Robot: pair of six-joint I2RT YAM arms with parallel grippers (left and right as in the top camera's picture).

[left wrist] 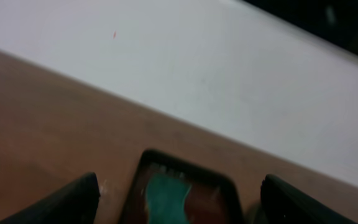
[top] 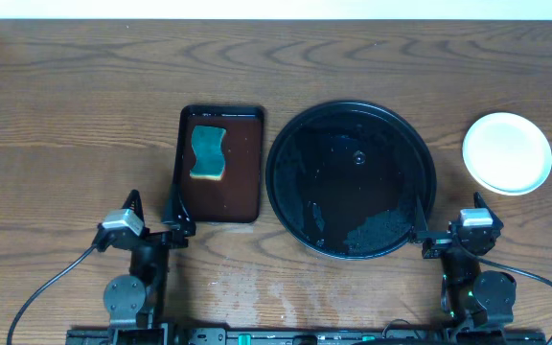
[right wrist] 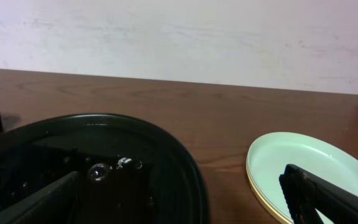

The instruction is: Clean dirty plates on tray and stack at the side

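Observation:
The round glossy black tray [top: 286, 153] holds only water drops and a wet patch. The plates [top: 507, 152] sit stacked on the table to its right. In the right wrist view the plates [right wrist: 303, 162] show a pale top plate over a yellow rim. My right gripper [top: 448, 216] hangs open at the tray's near right edge, with nothing between its fingers [right wrist: 328, 199]. My left gripper [top: 156, 213] is open and holds nothing, just near-left of the brown tray. In the left wrist view the left gripper [left wrist: 179, 202] frames the sponge.
A rectangular dark brown tray [top: 242, 196] lies left of the black tray, with a teal and yellow sponge [top: 207, 153] in its far half. The sponge [left wrist: 165, 199] shows blurred in the left wrist view. A white wall runs behind the table.

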